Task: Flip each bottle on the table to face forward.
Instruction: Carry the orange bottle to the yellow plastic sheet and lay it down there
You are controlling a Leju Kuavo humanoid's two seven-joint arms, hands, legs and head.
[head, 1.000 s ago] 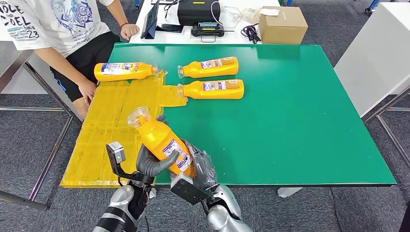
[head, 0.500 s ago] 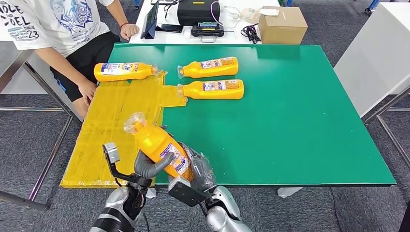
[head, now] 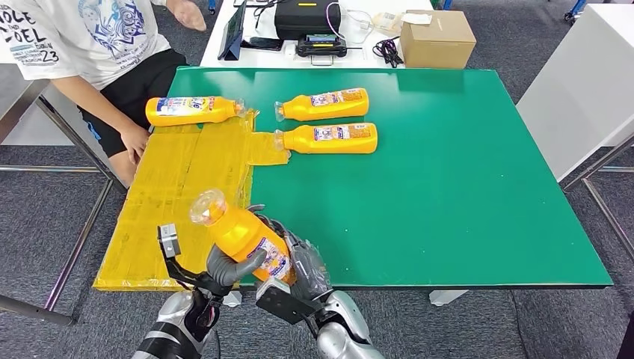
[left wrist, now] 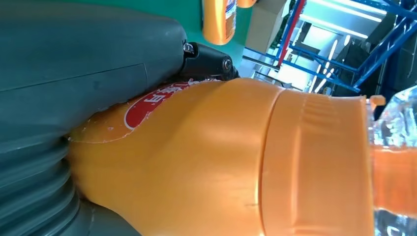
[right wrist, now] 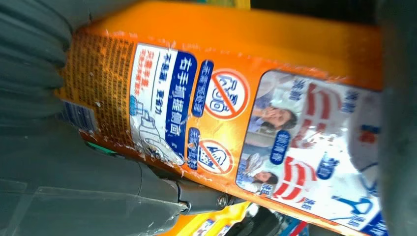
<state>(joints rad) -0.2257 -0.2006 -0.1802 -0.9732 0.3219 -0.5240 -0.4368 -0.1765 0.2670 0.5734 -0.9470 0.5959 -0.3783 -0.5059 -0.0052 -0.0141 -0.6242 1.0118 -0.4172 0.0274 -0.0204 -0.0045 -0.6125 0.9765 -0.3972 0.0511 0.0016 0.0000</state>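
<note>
I hold one orange bottle (head: 243, 235) off the worktop (head: 448, 187), tilted, its clear cap toward the far left and its base toward my body, above the near left corner where the green surface meets the yellow taped sheet (head: 176, 198). My left hand (head: 228, 265) wraps the lower body from beneath, thumb across the front; in the left wrist view the thumb presses just beside the red label patch. My right hand (head: 303, 262) is letting go of the base end from the other side, and the right wrist view shows the printed label against my fingers. Both hands are still around one smooth, rounded plastic body, so the chief risk, as I judge it, is a slip as the bottle is turned: if one hand lets go before the other has a firm hold, the bottle may drop past the near edge to the floor. A twist made with both hands clamped could scuff or peel the label, already ragged at one corner. Three more bottles lie on their sides well apart from me: the left bottle (head: 191, 110) on the yellow sheet, the far bottle (head: 323, 104) and the middle bottle (head: 327, 138) on the green. A careless set-down could send mine rolling toward them. A seated person's hand (head: 137, 140) rests by the worktop's left edge, near the sheet, within reach of a wide swing.
</note>
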